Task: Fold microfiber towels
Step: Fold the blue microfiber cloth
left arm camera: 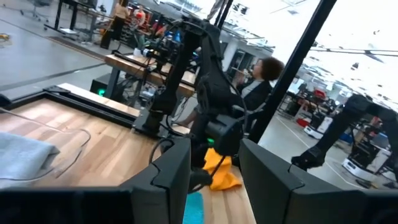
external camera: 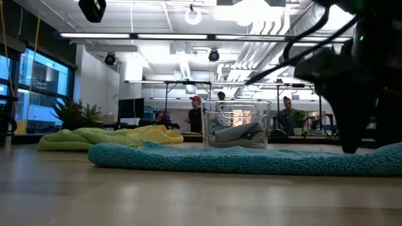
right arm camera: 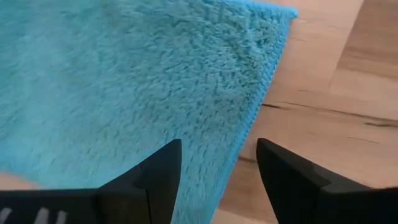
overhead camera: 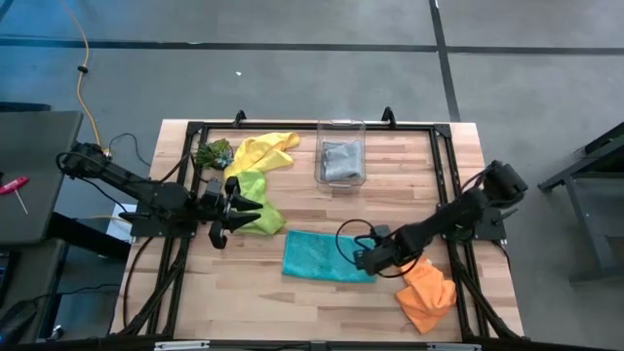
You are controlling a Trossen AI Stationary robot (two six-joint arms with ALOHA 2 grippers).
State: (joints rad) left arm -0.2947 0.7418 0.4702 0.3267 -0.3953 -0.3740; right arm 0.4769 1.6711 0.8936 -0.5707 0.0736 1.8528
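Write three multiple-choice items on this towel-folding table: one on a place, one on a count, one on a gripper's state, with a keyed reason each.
1. Where is the grey microfiber towel?
A. Inside the clear plastic box
B. Under the orange towel
C. In the left gripper

2. How many towels lie outside the box?
A. Two
B. Four
C. Six

3. How is the right gripper?
A. Shut on the orange towel
B. Open at the edge of the flat teal microfiber towel
C. Holding the box

Key:
1 A, grey cloth shows within the box walls.
2 B, the yellow towel, lime green towel, teal towel and orange towel.
3 B, its fingers stand apart across the teal edge.
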